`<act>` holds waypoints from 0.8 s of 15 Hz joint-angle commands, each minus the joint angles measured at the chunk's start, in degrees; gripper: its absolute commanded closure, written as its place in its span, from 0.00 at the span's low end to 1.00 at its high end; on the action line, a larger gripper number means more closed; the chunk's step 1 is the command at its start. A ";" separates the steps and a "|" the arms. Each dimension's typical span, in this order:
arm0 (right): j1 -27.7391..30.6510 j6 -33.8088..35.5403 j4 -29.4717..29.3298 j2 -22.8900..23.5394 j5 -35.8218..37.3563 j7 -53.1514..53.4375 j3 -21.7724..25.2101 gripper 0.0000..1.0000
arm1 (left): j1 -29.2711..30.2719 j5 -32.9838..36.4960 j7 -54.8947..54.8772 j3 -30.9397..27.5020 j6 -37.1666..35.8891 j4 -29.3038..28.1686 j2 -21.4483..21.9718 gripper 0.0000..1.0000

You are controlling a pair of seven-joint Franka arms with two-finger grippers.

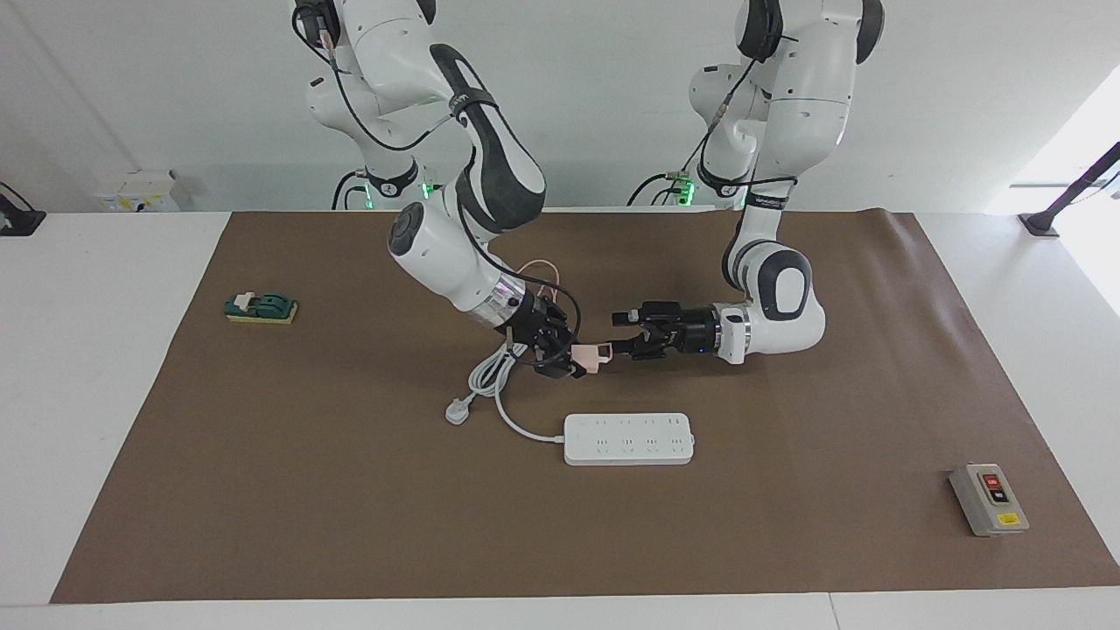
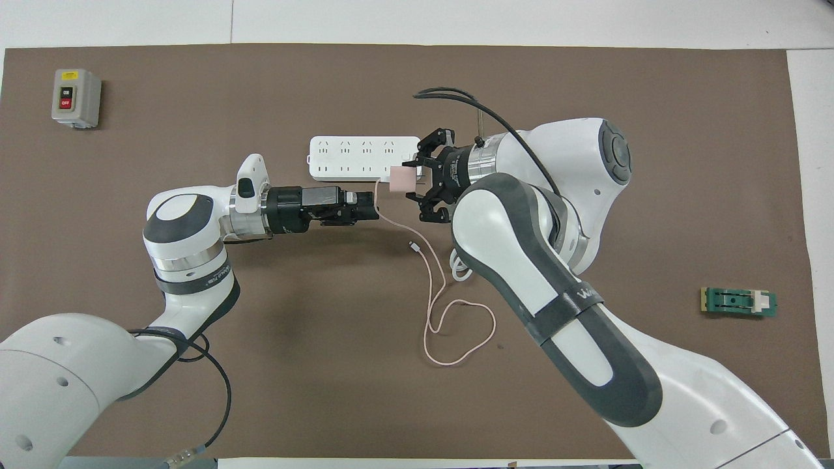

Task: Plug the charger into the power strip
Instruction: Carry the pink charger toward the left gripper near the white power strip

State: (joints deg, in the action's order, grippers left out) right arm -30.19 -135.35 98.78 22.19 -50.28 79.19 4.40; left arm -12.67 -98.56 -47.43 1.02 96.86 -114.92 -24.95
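Two robot arms over the brown mat, one charger with one pink cable, one power strip with its one white cord and one white plug, one grey switch box, one green block

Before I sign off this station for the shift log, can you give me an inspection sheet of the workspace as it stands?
Surface: brown mat on a white table.
Job's things: pink charger held in the air by the right gripper; power strip flat on the mat, nothing plugged in.
Clutter: grey switch box at the left arm's end; green block at the right arm's end.
Grippers: right shut on the charger; left gripper open, level, facing the charger.
Cables: pink cable looped on the mat; white cord coiled, its plug loose.
Surroundings: white wall; black stands at both sides, pale box behind the table.
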 commanded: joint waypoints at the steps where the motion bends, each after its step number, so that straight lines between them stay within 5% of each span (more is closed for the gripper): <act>1: -1.97 -1.92 -1.66 1.10 -0.96 2.36 0.26 1.00 | -1.05 -1.28 0.15 -0.84 0.79 -1.01 0.69 0.01; 12: -4.18 -1.58 -1.48 1.10 -0.70 2.46 0.26 1.00 | -1.05 -1.28 0.15 -0.84 0.43 -1.01 0.69 0.01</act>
State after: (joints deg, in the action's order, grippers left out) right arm -34.04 -136.60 98.27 22.57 -50.28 80.88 4.42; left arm -12.67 -98.56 -47.43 1.00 96.90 -114.93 -24.94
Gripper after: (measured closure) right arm 0.498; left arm 0.009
